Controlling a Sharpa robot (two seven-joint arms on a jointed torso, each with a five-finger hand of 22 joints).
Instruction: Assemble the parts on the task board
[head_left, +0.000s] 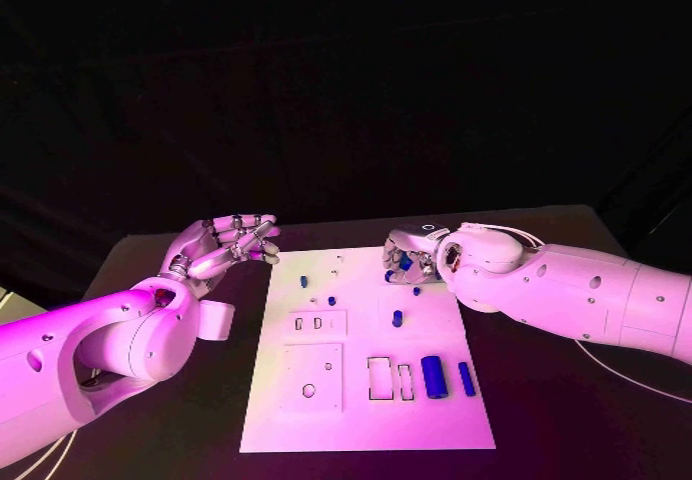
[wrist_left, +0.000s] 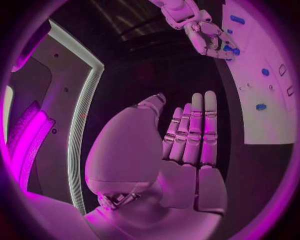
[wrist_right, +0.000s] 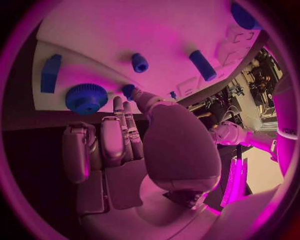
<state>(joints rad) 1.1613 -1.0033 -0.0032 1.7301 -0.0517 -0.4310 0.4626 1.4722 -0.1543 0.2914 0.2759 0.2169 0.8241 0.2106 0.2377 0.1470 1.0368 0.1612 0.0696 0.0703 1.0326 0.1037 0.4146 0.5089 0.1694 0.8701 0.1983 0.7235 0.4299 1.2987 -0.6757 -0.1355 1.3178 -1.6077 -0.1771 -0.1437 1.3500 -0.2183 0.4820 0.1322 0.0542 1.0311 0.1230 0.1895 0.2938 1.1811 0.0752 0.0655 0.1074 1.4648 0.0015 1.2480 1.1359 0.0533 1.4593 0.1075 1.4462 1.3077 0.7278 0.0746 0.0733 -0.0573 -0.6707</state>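
The fingers (wrist_left: 200, 130) of the left hand (head_left: 224, 245) lie straight and side by side with nothing in them, the hand hanging over the dark surface (head_left: 173, 400) just off the far left corner of the task board (head_left: 361, 420). The fingers (wrist_right: 119, 135) of the right hand (head_left: 411, 262) reach down at the board's far right corner; they are slightly curled over the parts there, and from where I stand I cannot tell whether they grip one or only touch the board.

In the right wrist view a blue knurled wheel (wrist_right: 86, 98) sits just beyond those fingertips, with a blue block (wrist_right: 50, 73) beside it near the board's edge, a small blue peg (wrist_right: 140, 62) further in, and a longer blue cylinder (wrist_right: 202, 65) past that.

Across the board, a small blue piece (head_left: 304, 282) stands toward the far left part, another little one (head_left: 332, 300) lies just nearer, and a short blue pin (head_left: 397, 318) lies about the middle. Near the right edge, toward the near end, a fat blue cylinder (head_left: 434, 377) lies beside a slimmer blue rod (head_left: 467, 378), both next to two narrow rectangular slots (head_left: 391, 379). On the left half sit a raised square plate with small openings (head_left: 316, 322) and a larger square plate with a hole (head_left: 312, 377).
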